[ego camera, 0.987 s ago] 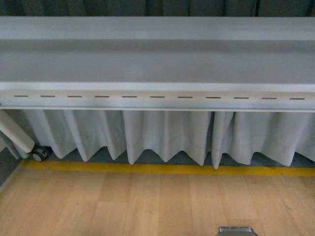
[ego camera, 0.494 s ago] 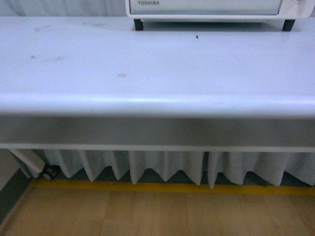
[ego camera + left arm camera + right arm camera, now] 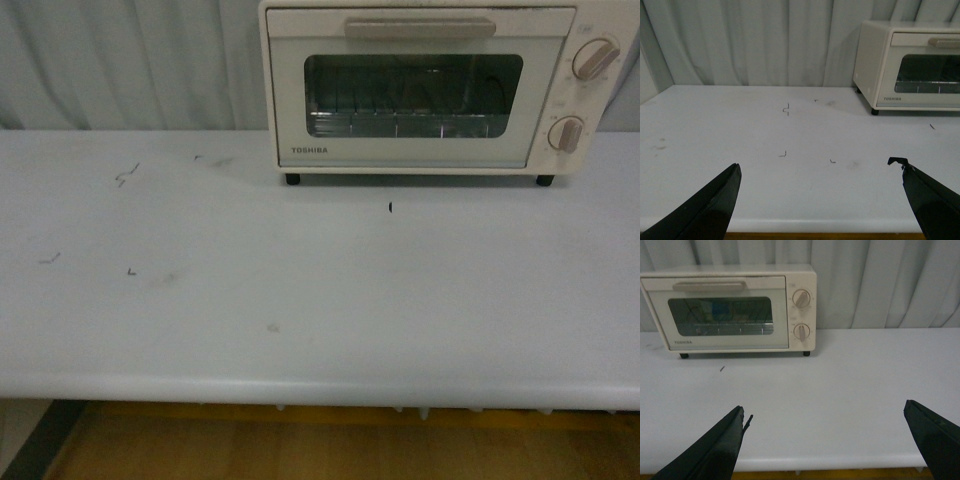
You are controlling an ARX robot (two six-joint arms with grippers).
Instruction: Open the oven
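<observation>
The cream-white Toshiba oven [image 3: 420, 95] stands at the back of the white table, right of centre, its glass door shut. Its beige bar handle [image 3: 420, 27] runs along the top of the door, the wire rack shows behind the glass, and two round knobs [image 3: 595, 58] sit on its right side. It also shows in the left wrist view [image 3: 912, 67] and the right wrist view [image 3: 730, 310]. My left gripper [image 3: 820, 172] is open and empty above the table's front edge, far from the oven. My right gripper [image 3: 825, 415] is open and empty, also at the front edge. Neither gripper shows in the front view.
The white table [image 3: 300, 290] carries small dark marks and scuffs. Pleated grey curtains [image 3: 765, 40] hang behind the table and oven. The wooden floor [image 3: 300, 445] shows below the table's front edge.
The front view has risen from the table's underside and floor up to the tabletop, bringing most of the oven into view.
</observation>
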